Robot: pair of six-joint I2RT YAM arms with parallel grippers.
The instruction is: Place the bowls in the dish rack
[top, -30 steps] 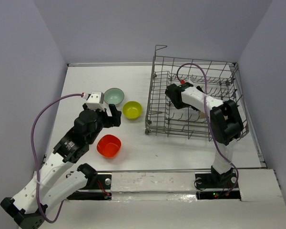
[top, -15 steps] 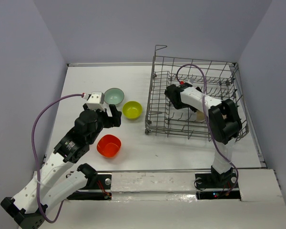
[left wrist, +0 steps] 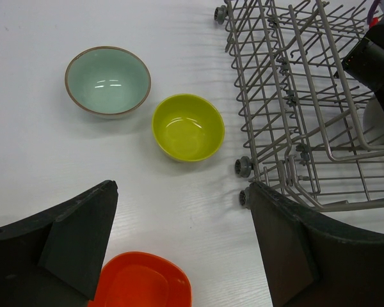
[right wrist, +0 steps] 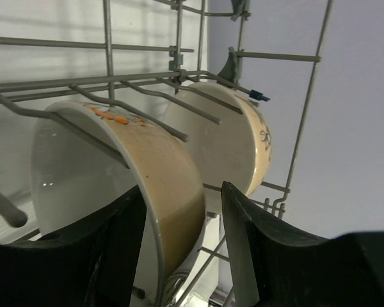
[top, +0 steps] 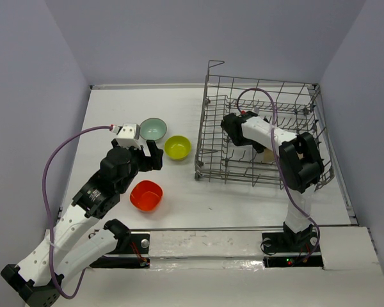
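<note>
The dish rack stands at the right. My right gripper is inside it, open, its jaws astride the rim of a tilted cream bowl that leans on the tines, with a gap on the outer side. A second cream bowl stands behind it. The gripper shows in the right wrist view. A pale teal bowl, a lime-yellow bowl and an orange-red bowl sit on the table. My left gripper is open and empty, above the table between the orange-red bowl and the lime-yellow bowl.
The rack's left wall and feet are close to my left gripper's right finger. The right arm shows inside the rack. Pale lavender walls edge the table at the back and sides.
My right gripper has shifted slightly left inside the rack. The left arm and the bowls on the table have not moved.
</note>
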